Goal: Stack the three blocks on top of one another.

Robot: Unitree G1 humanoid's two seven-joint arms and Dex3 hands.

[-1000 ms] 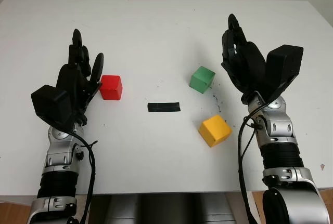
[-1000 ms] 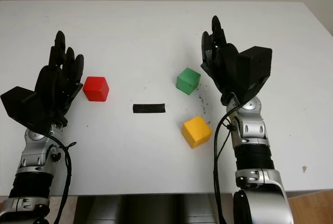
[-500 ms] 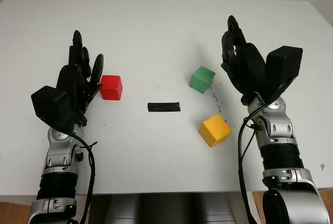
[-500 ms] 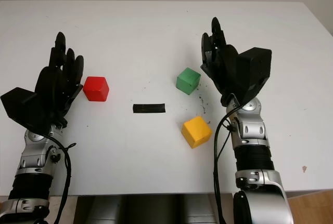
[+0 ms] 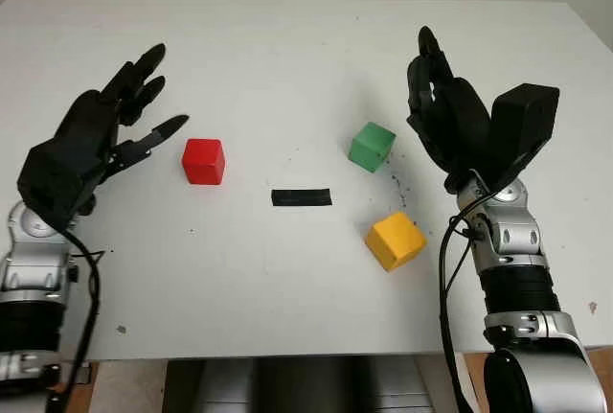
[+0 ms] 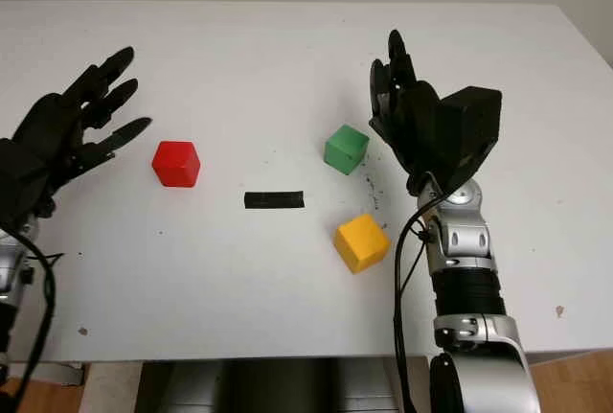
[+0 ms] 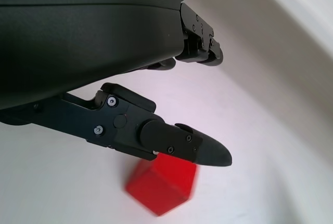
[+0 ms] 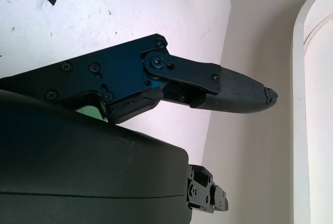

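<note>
The left hand's fingers [image 5: 144,82] are stretched out and hold nothing, their tips pointing across the counter [image 5: 287,58] toward the red block [image 5: 203,161]. The left hand [image 5: 91,140] hangs above the counter's left side, just beside that block but apart from it. In the left wrist view one dark finger reaches over the red block [image 7: 161,185], which lies below it with one corner turned toward the camera.

The right hand's fingers [image 5: 426,68] are also extended and empty, pointing toward the far edge of the counter. The right hand [image 5: 460,126] stands upright on the right side, just beside the green block [image 5: 372,146], with a small gap between them.

There are three blocks, one of each colour, all lying singly on the counter and none on top of another. Each is a cube, so none has a long axis. The red block sits nearly square to the counter's edges. The green block is turned so a corner faces the robot. The yellow block [image 5: 395,240] is likewise turned at an angle; it lies nearer the robot than the green one, close to the right forearm.

Between the red and green blocks lies one strip of black tape [image 5: 301,196], its long axis running left to right.
</note>
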